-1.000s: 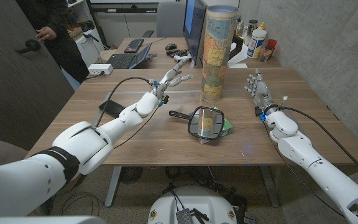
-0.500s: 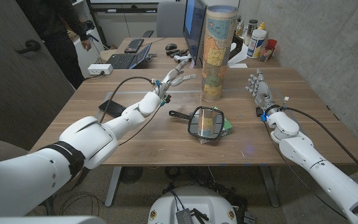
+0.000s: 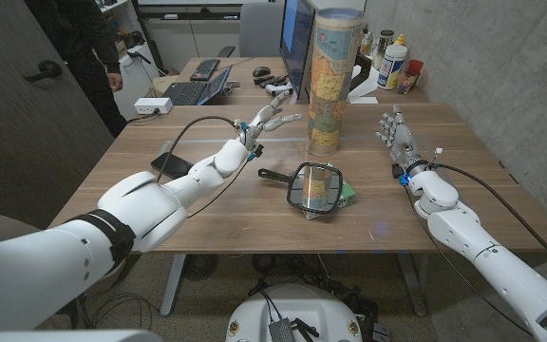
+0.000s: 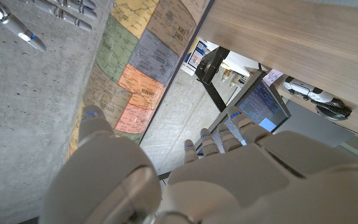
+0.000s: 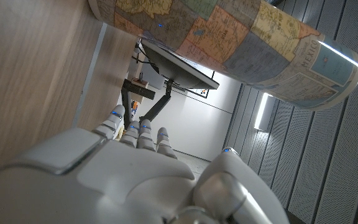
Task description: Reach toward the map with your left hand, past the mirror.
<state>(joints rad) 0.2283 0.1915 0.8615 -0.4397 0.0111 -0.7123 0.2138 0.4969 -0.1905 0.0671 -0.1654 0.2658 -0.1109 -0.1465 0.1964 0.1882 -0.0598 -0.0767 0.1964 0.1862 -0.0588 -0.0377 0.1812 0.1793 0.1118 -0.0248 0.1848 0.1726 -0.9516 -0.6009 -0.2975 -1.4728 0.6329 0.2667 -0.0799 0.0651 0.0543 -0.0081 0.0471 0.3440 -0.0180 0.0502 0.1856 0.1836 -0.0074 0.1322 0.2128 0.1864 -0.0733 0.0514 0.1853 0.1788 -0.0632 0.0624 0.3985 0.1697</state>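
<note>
Between the earlier frames and this one, the left hand (image 3: 266, 119) had shifted only slightly and remained stretched toward the map (image 3: 334, 82); the person (image 3: 84, 43) behind the table had moved toward the picture's left edge. The left hand was open, fingers spread and empty, touching nothing, raised above the wooden table (image 3: 207, 204). The map, a rolled cylinder standing upright, stood just beside the fingertips, on their right. In the left wrist view the map (image 4: 135, 68) rose close ahead of the left hand (image 4: 185, 180). The mirror (image 3: 313, 187) lay nearer the robot, behind the hand. The right hand (image 3: 394, 132) stood open and empty, well apart from the map.
</note>
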